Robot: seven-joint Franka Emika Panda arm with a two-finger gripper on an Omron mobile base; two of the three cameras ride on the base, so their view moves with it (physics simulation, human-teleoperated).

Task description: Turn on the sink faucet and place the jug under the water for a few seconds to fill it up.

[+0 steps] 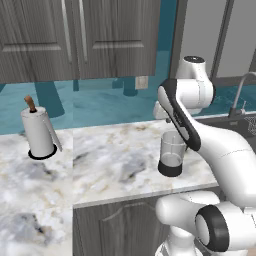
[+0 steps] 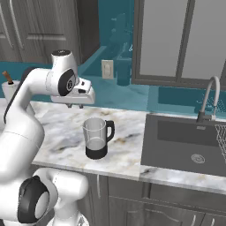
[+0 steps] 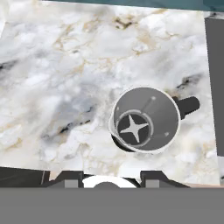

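Note:
The clear glass jug with its thick black base stands upright on the marble counter, left of the sink, handle toward the basin. In the hand view I look straight down into the jug; it sits above and right of my gripper. My gripper hovers over the counter, up and front-left of the jug, open and holding nothing. The dark grey sink lies to the right, with the silver gooseneck faucet behind it. No water runs from the spout. The jug also stands beside my forearm.
A white paper-towel roll with a brown knob stands at the counter's far left. A wire rack sits at the sink's right edge. Dark cabinets hang above, and the counter's front edge is close to the jug.

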